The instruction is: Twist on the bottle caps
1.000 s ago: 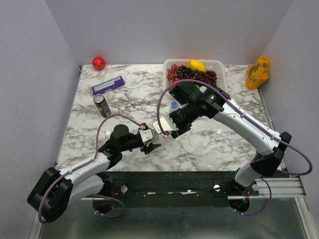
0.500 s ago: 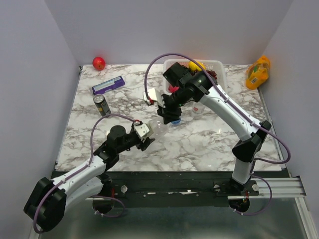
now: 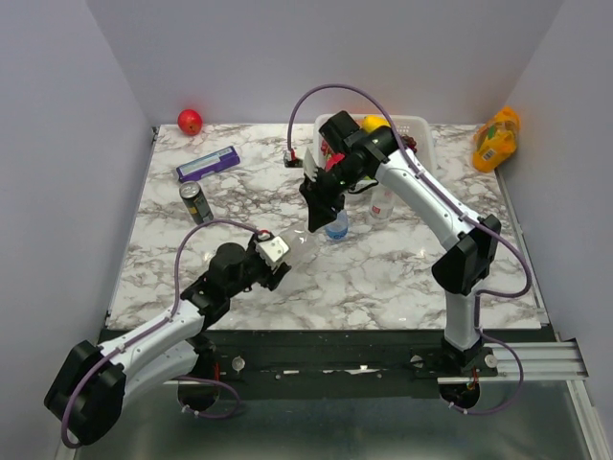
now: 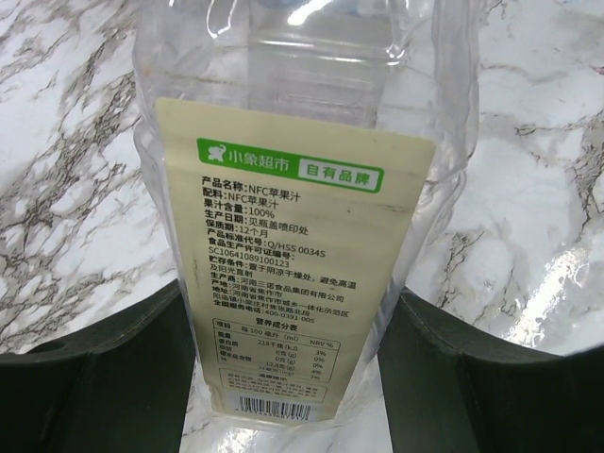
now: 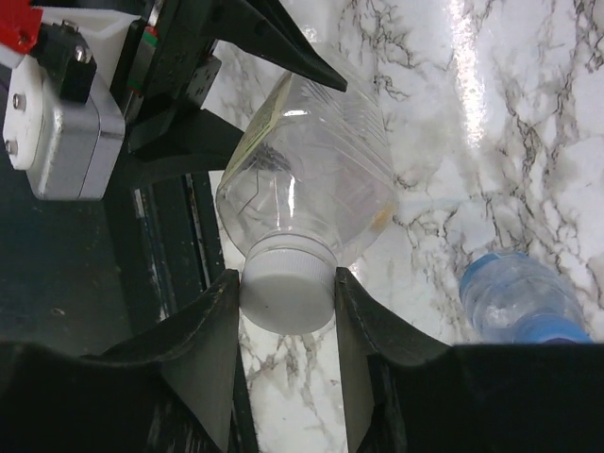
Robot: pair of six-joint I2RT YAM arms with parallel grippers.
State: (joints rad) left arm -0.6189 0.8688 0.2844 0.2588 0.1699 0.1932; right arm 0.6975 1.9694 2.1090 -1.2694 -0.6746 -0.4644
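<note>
The left claw (image 4: 293, 316) is pinching the labelled bottle (image 4: 294, 217) around its lower body, holding it tilted over the counter (image 3: 402, 268). The right claw (image 5: 286, 278) is squeezing the white cap (image 5: 288, 304) sitting on that bottle's neck, one finger on each side. Just beside the cap end, a blue-capped bottle (image 3: 336, 228) is standing, crowding the right claw. A third clear bottle (image 3: 381, 203) is standing beyond it, in front of the fruit basket (image 3: 421, 123). A dark can (image 3: 196, 203), a purple box (image 3: 208, 164) and a red apple (image 3: 190, 122) are sitting well off to the labelled bottle's left, and an orange bag far to its right.

Robotics lab booth — bare walls (image 3: 239, 57), marble-look table (image 3: 383, 278), aluminium mounting rail (image 3: 536, 359)
</note>
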